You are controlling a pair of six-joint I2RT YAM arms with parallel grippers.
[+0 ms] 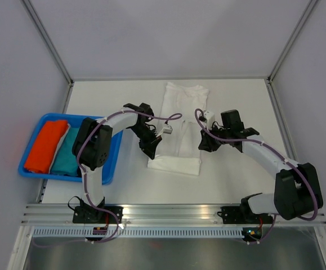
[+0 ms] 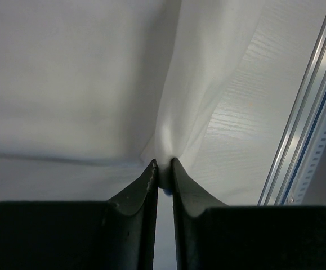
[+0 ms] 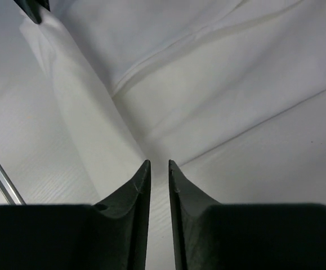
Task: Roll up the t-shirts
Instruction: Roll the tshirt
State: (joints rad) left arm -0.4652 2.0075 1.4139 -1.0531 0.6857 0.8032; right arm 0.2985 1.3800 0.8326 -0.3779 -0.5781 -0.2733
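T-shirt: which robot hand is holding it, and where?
The left gripper pinches a fold of the white t-shirt at its left side. The right gripper is not gripping it.

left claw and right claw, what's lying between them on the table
The white t-shirt: its folded body fills the stretch from the left claw to the right claw. The top external view shows it.

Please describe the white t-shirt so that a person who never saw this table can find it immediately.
On the white table, look in the middle, between the left arm and right arm. The t-shirt lies there, folded into a long strip. It is the only white garment outside the tray; the orange cloth and teal cloth sit folded in the blue tray on the left.
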